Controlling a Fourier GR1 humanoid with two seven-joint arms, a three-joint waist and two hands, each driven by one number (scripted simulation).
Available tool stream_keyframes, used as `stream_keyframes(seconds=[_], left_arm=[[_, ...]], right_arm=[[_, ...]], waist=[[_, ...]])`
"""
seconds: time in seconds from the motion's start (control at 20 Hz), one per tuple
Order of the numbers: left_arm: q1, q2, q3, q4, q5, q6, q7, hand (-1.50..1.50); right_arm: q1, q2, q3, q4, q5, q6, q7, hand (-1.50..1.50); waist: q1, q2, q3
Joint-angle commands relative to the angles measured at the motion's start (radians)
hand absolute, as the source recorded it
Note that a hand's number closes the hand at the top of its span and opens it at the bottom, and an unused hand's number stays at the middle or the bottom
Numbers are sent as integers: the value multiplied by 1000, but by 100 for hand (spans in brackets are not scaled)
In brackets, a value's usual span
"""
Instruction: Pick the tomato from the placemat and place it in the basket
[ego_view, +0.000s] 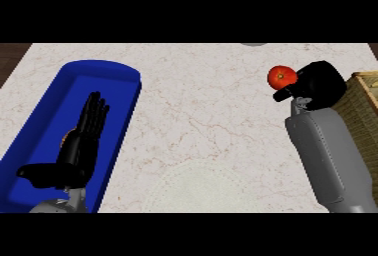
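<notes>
A red tomato with a green stem spot is held above the counter at the upper right, my right hand curled round it from the right. The woven basket shows at the right edge, just beyond that hand, partly hidden by my forearm. A pale round placemat lies on the marble counter at the lower middle, with nothing on it. My left hand rests open at the left, fingers straight and pointing up, over the blue tray.
A long blue tray runs along the left side under my left hand. A small grey object peeks in at the counter's far edge. Dark floor shows past the counter's left corner.
</notes>
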Motion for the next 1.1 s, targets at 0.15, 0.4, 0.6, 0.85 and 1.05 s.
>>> stream_keyframes(seconds=[0.15, 0.4, 0.6, 0.85, 1.05], left_arm=[[-10, -12, -19, 10, 1, -13, 9, 0], [-43, -5, -1, 25, -8, -8, 16, 0], [-43, -8, 11, 31, 6, -11, 24, 0], [-33, -12, 13, 14, -12, 12, 23, 0], [5, -14, 13, 31, -16, 5, -8, 0]], right_arm=[[-313, -16, -104, 117, 240, -163, 205, 150], [-478, 22, -168, 221, 361, -200, 238, 150], [-574, 37, -237, 282, 443, -163, 296, 150], [-622, 41, -361, 340, 555, -94, 304, 150], [-624, 36, -419, 383, 646, -15, 304, 150]], waist=[[25, -8, -1], [21, -7, -1], [4, -12, -2], [-14, -19, -1], [-32, -21, -2]])
